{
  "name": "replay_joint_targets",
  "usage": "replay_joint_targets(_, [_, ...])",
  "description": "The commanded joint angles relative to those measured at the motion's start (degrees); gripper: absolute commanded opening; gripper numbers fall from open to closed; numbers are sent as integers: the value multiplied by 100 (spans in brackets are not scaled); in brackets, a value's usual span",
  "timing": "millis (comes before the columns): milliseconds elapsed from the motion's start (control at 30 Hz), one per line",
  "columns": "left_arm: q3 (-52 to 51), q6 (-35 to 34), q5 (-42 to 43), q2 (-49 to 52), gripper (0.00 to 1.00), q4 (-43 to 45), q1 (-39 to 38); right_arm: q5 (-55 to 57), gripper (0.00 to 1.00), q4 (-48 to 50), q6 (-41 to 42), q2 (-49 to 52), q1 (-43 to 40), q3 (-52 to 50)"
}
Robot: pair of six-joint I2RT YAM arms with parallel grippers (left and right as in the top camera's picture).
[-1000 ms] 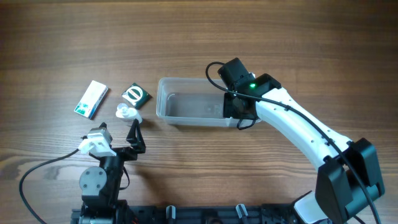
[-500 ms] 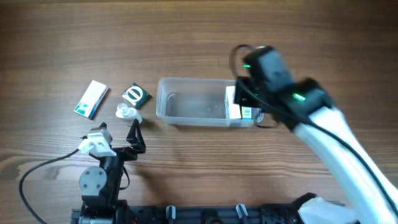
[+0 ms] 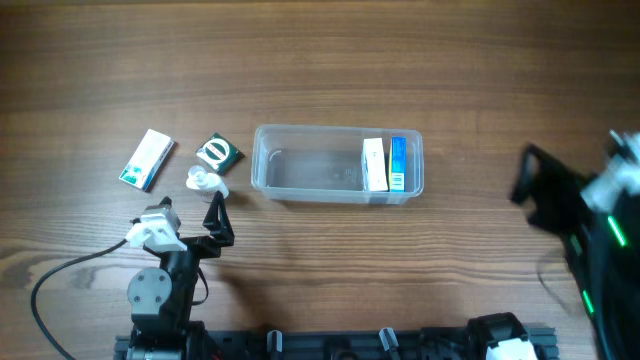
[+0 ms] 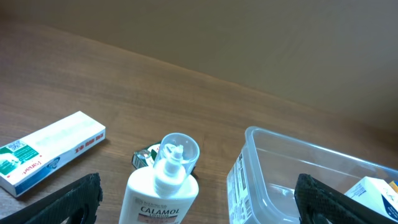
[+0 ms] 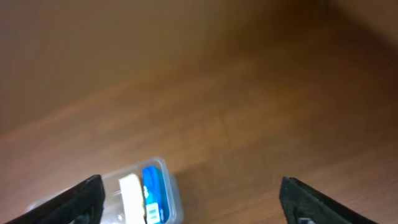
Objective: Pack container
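The clear container sits mid-table; it also shows in the left wrist view and the right wrist view. A white box and a blue box stand at its right end. A white Calamol bottle lies left of it, close before my left gripper, which is open and empty. A green packet lies just behind the bottle and a white-and-green box lies further left. My right gripper is open and empty, pulled back to the right of the container; its arm is blurred.
The left arm's base and its cable sit at the table's front left. Bare wood lies behind the container and between it and the right arm.
My right gripper has left the container's right end and swung far right. The white and blue boxes now stand uncovered inside the container. The left arm has not moved.
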Motion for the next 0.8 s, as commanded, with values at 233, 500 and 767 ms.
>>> replay_joint_targets(233, [-31, 94, -76, -35, 100, 22, 37, -525, 100, -518, -715, -2581, -28, 50])
replay_joint_targets(500, [7, -468, 1045, -35, 100, 20, 37, -525, 100, -772, -715, -2634, -28, 26])
replay_joint_targets(767, [2551, -509, 205, 546, 99, -1517, 37, -525, 100, -1720, -715, -2634, -28, 26])
